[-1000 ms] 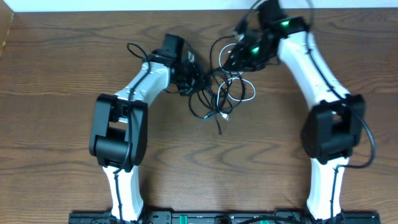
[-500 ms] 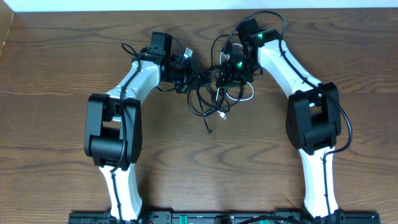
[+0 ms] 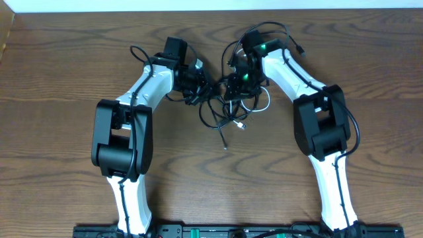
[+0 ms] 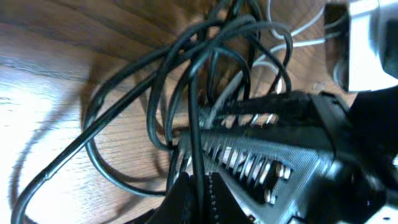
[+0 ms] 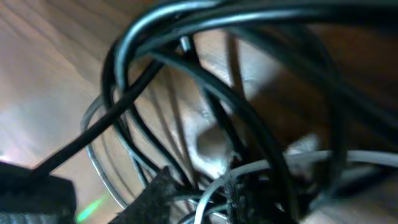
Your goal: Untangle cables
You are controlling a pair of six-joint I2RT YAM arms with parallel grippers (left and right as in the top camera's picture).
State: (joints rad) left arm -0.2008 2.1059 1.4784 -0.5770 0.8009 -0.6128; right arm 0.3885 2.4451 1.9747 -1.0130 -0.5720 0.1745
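Dark brown wood-grain table (image 3: 66,79) fills your overhead view, and the cables (image 3: 221,109) lie on it at about 12 o'clock from its middle, between the two wrists. You are looking at one small knot. Several thin black cords loop over and through each other, and a white cord (image 3: 268,99) curls out in a loop at 3 o'clock of the knot. One loose black end (image 3: 223,140) trails away toward 6 o'clock and lies flat on the wood. A small pale plug tip (image 3: 242,125) shows at about 5 o'clock of the heap.

Your left gripper (image 3: 203,84) is at 10 o'clock of the knot, in among the black loops. From its wrist camera, the left gripper (image 4: 198,186) has its fingers pressed together, with a black strand pinched between them. More black loops of the cables (image 4: 161,81) fan out above it toward 12 o'clock.

Your right gripper (image 3: 232,87) is at 1 o'clock of the knot, close to the left one, and it touches the tangle. Its wrist view is very close and blurred. Black and grey-white cords (image 5: 205,93) crowd the right gripper (image 5: 217,199), and you cannot tell whether its fingers are clamped on any of them.

Both white arms reach in from 6 o'clock, the left arm (image 3: 149,86) at 8 o'clock of the knot and the right arm (image 3: 284,69) at 3 o'clock.
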